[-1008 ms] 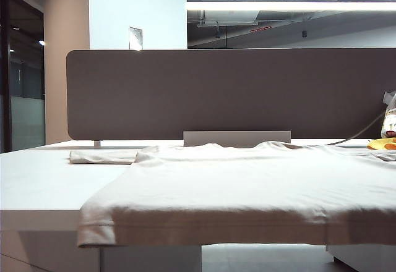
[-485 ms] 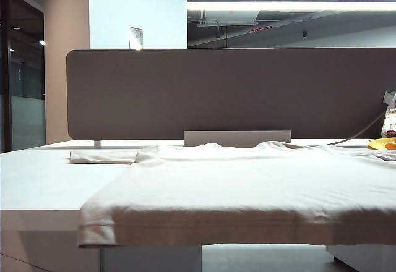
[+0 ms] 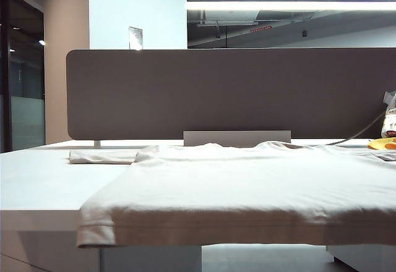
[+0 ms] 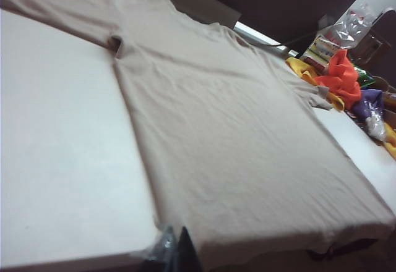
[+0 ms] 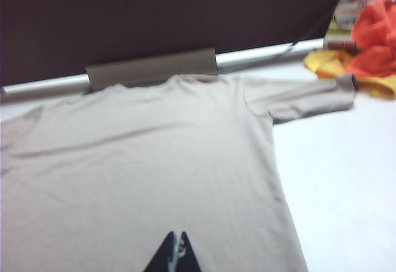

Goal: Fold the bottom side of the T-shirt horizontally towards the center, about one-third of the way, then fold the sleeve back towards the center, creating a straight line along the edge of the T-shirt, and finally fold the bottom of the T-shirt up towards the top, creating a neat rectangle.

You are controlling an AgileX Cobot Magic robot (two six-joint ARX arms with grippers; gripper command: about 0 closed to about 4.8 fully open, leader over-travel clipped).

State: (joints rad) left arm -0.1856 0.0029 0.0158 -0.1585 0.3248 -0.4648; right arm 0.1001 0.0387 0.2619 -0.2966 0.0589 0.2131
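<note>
Beige T-shirt (image 3: 247, 185) spread flat on the desk (image 3: 43, 185).
Its hemmed bottom of the T-shirt (image 3: 235, 230) overhangs; left gripper (image 4: 175, 253) and right gripper (image 5: 174, 255) hover above, jaws pressed together, empty.

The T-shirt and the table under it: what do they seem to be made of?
The T-shirt: looks like soft knit cotton, matte beige; it shows shallow wrinkles and its stitched hem droops limply over the table's edge.
The table: seems a smooth, hard white laminate or painted board; flat and faintly glossy, exact material unclear.
Both grippers, left and right, hover shut near the hem, holding nothing.
</note>
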